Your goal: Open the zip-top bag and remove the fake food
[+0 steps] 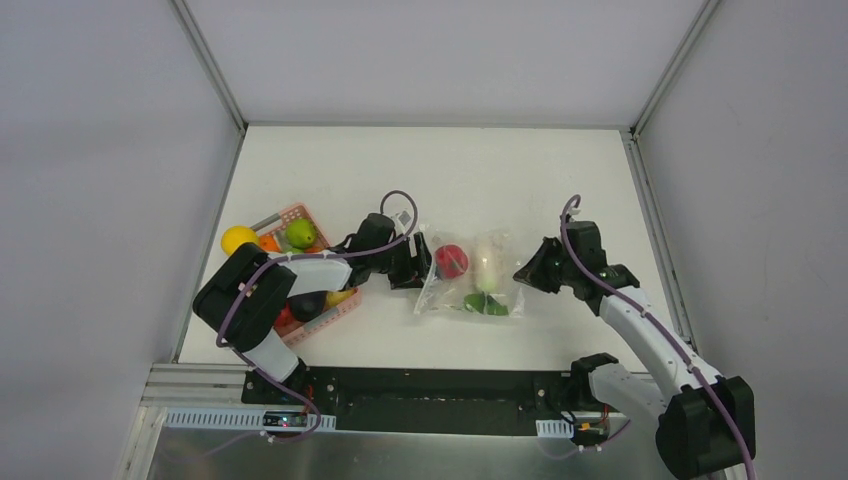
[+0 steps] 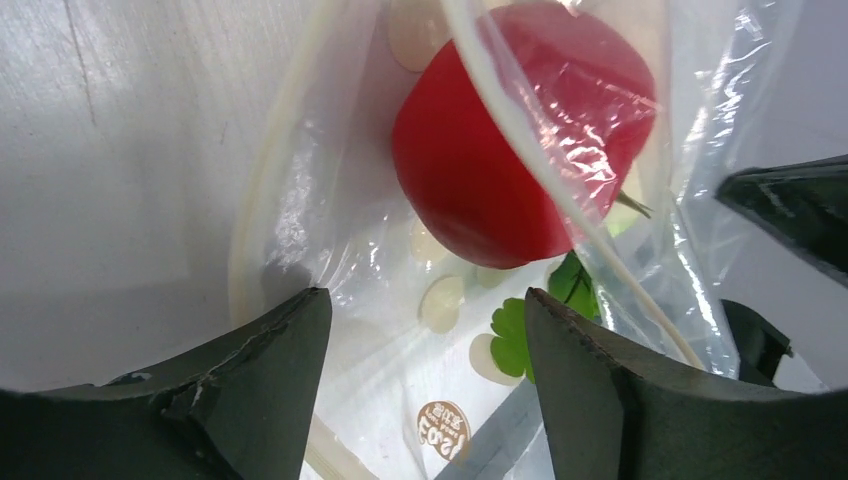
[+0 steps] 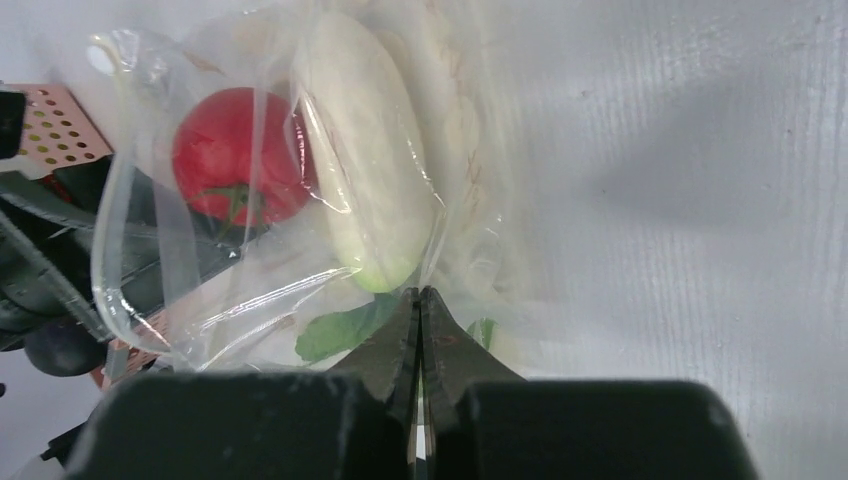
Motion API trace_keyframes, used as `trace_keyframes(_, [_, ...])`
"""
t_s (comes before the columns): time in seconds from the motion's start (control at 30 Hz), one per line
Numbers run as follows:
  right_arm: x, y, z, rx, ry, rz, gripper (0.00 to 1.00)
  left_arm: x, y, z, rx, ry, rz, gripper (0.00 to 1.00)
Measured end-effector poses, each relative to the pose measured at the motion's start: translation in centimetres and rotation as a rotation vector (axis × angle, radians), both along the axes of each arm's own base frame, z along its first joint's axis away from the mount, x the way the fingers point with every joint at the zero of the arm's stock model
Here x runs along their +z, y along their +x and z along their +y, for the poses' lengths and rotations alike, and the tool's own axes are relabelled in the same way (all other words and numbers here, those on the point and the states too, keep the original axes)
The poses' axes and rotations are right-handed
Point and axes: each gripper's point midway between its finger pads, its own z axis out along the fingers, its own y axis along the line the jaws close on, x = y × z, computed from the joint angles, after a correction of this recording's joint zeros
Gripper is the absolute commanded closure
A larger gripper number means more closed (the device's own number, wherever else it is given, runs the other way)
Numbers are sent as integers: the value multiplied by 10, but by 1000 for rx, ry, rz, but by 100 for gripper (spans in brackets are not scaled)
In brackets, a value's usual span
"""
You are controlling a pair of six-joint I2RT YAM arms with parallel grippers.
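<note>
Lying flat near the middle of the table (image 1: pixel 450 170): zip-top bag (image 1: pixel 470 290). Inside it, tomato (image 1: pixel 452 261) to the left, elongated vegetable (image 1: pixel 487 262) just right of that, leafy bunch (image 1: pixel 486 304) below both, toward the table's near edge. At the bag's left edge, left gripper (image 1: pixel 418 268), fingers spread with bag film between them. At the bag's right edge, right gripper (image 1: pixel 522 272), tips pressed together on the film. Well left of the bag, basket (image 1: pixel 296 213), partly under the left arm. At the basket's far-left corner, round fruit (image 1: pixel 239 240), possibly outside the rim; hard to tell from above.
</note>
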Motion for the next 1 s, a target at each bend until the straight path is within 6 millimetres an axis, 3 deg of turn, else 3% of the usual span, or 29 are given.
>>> trace_keyframes(0.17, [-13,-3,-2,-5,-14,27,100,11,3,-1,11,-21,-37,3])
trace_keyframes(0.43, [-23,-1,-1,-4,-17,38,100,22,7,-10,32,-11,-105,2])
trace_keyframes(0.63, [-31,-2,-1,-2,-20,57,100,35,28,-17,85,-4,-170,2])
trace_keyframes(1.0, [-41,-3,4,17,-6,86,100,28,53,-24,158,28,-201,2])
